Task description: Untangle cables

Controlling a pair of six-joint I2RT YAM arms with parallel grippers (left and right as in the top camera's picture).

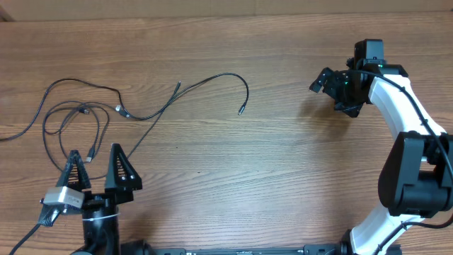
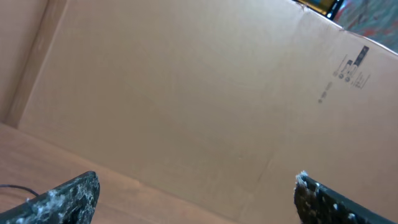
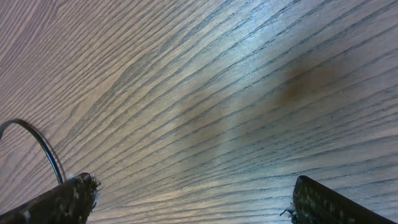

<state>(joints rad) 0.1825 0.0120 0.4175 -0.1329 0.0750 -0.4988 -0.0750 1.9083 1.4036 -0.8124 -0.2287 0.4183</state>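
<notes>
Thin black cables (image 1: 85, 113) lie looped on the left part of the wooden table. One long cable (image 1: 212, 79) arcs right and ends in a small plug tip (image 1: 241, 111). My left gripper (image 1: 98, 164) is open and empty at the front left, just in front of the loops; its wrist view (image 2: 196, 193) shows only a cardboard wall, some wooden table and a bit of cable (image 2: 12, 188). My right gripper (image 1: 325, 80) is open and empty at the far right, well away from the cables. Its wrist view (image 3: 189, 199) shows bare wood and a curved cable (image 3: 43, 146).
A cardboard wall (image 2: 186, 93) stands along the table's far edge. The wooden table (image 1: 283, 170) spreads between the arms. The right arm's white links (image 1: 403, 106) reach along the right edge.
</notes>
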